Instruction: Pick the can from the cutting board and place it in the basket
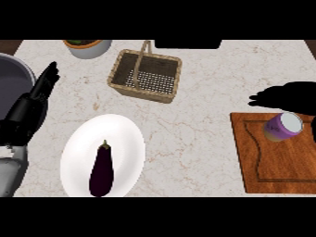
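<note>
Your right hand (304, 99) is over the far edge of the cutting board (283, 162), fingers straight beyond the purple can (282, 127) and thumb to its right — the can sits tilted at the board's far end, its pale top facing up toward you. Your left hand (42, 85) rests at the left with fingers straight, beside the grey pot (3, 88), while the wicker basket (145, 76) stands well apart on the counter (208, 115) — and an eggplant (102, 170) lies on the white plate (123, 134).
</note>
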Available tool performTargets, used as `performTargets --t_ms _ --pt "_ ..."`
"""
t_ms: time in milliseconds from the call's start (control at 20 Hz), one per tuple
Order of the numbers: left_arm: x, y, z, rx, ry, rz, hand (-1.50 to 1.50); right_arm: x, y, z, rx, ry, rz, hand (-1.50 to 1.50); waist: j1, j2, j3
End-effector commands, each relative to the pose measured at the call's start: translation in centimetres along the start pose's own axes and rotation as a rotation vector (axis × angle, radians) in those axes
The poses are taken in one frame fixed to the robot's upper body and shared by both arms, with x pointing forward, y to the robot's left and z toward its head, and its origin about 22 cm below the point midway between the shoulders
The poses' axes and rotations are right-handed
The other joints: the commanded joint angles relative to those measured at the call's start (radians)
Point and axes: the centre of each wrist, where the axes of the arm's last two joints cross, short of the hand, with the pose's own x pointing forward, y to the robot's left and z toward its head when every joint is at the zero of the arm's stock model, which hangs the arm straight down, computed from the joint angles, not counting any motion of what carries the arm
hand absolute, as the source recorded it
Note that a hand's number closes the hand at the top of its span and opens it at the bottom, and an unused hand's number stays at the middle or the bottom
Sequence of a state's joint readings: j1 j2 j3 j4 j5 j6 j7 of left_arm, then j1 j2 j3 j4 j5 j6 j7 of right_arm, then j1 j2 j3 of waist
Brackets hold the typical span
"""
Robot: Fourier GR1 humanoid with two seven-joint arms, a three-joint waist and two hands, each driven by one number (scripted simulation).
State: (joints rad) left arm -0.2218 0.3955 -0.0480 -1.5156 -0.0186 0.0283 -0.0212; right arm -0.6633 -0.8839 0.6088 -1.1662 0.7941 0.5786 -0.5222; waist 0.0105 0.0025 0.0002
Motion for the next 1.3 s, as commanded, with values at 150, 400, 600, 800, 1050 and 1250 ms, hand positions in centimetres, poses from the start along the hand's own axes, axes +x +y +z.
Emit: performTargets --t_ms 150,400,600,800,1050,1250 --pt "1.1 0.5 -0.9 0.009 0.008 0.008 0.0 -0.6 0.0 -1.2 -0.006 -0.06 -0.022 -1.5 -0.006 -0.002 0.0" --pt "-0.5 -1.0 0.5 0.011 0.004 -0.013 0.0 -2.0 3.7 -2.4 -0.008 -0.045 -0.014 -1.5 0.0 0.0 0.0" --pt "0.5 0.8 -0.4 0.004 0.001 0.026 0.0 -2.4 2.7 -2.1 -0.004 -0.066 -0.046 -1.5 -0.002 -0.001 0.0" --pt "-0.5 0.2 2.1 0.013 0.002 0.002 0.0 -2.3 4.7 -2.8 -0.001 -0.063 -0.04 -1.5 0.0 -0.002 0.0" --pt "1.3 -0.6 -1.8 0.018 0.001 -0.001 0.0 -2.1 5.5 -3.1 0.022 -0.059 -0.054 -1.5 -0.01 -0.001 0.0" --pt "0.8 0.6 0.1 0.008 0.018 0.0 0.0 -2.5 6.1 -2.7 0.03 -0.034 -0.034 -1.5 -0.007 -0.003 0.0"
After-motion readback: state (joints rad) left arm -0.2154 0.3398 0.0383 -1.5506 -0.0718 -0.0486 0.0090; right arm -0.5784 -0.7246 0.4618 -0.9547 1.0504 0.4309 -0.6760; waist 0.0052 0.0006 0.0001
